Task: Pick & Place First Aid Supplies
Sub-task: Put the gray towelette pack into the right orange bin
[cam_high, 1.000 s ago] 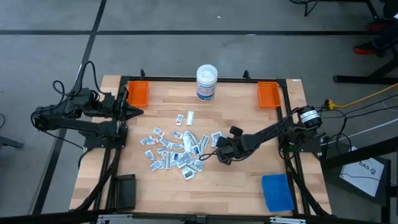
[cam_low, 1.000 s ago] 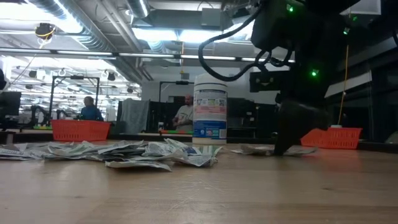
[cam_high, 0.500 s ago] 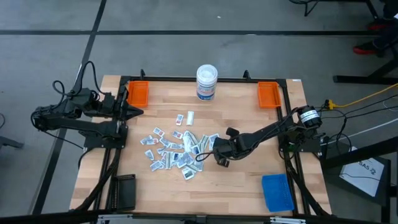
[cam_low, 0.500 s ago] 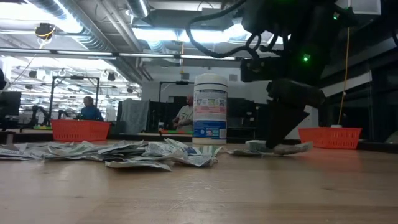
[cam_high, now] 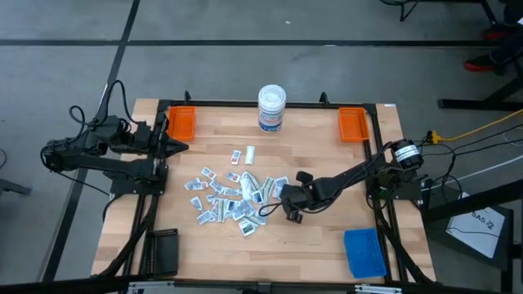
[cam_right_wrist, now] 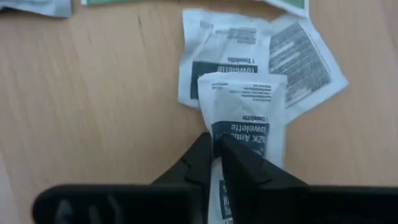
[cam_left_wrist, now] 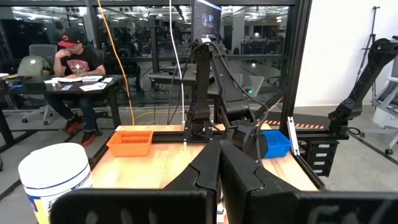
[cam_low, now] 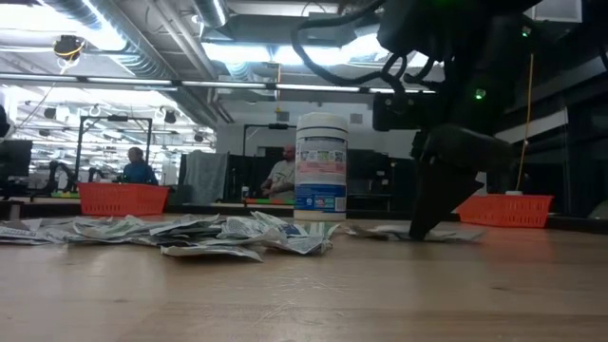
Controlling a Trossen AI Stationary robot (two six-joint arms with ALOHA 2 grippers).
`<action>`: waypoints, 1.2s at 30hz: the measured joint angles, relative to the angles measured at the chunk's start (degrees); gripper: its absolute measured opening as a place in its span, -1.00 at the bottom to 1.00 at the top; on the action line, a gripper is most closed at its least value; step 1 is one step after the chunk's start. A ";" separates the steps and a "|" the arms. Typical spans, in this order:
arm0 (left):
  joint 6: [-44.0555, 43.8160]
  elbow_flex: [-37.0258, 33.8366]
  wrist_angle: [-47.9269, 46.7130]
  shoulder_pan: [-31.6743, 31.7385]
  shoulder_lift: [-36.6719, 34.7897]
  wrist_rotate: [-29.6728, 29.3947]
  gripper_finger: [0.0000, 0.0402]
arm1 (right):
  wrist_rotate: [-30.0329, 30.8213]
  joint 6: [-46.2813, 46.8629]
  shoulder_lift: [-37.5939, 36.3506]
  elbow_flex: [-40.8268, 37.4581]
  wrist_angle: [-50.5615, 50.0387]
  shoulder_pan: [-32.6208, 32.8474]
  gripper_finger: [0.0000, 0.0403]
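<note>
A small flat white paper packet with dark blue print (cam_right_wrist: pixel 244 118) lies on the wooden table (cam_high: pixel 310 245), under the two dark fingers of the right gripper (cam_right_wrist: pixel 216 155). The fingers are drawn nearly together over the packet, but the right gripper does not have hold of it. Directly beyond the fingertips, two more white printed packets (cam_right_wrist: pixel 249 53) lie flat beneath the first one, overlapping one another.

From above, the right gripper (cam_high: pixel 275 204) sits low at the right-hand edge of the scattered pile of white and pale greenish packets (cam_high: pixel 225 196), which spreads away from its fingertips toward the left arm. In the low view the right gripper (cam_low: pixel 423 228) reaches down to the table surface, with flat packets (cam_low: pixel 380 229) lying at its tip.

Beyond the pile, at the far table edge, stands a white round tub with blue label (cam_high: pixel 271 108). Two orange trays (cam_high: pixel 181 122) occupy the far corners, and a blue tray (cam_high: pixel 364 251) lies at the near corner on the right arm's side.

The left gripper (cam_high: pixel 181 147) waits at the left table edge, fingers closed together and empty.
</note>
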 joint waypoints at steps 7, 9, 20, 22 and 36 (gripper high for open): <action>0.02 0.01 0.00 -0.01 0.00 0.02 -0.98 | 1.48 -0.63 -0.01 0.00 0.96 0.00 -0.49; 0.00 0.00 0.01 -0.01 0.00 0.00 -0.98 | 1.50 -0.97 -0.04 0.00 0.97 0.00 -0.44; 0.00 0.00 0.01 0.00 0.00 0.00 -0.98 | 1.18 -1.71 -0.07 0.00 0.99 0.00 -0.83; 0.00 -0.01 0.02 0.01 0.00 0.02 -0.98 | 1.18 -1.78 -0.09 0.00 0.99 0.00 -0.94; 0.00 0.01 0.00 -0.01 0.00 0.00 -0.98 | -0.35 -2.06 -0.44 1.88 -0.61 0.00 -0.99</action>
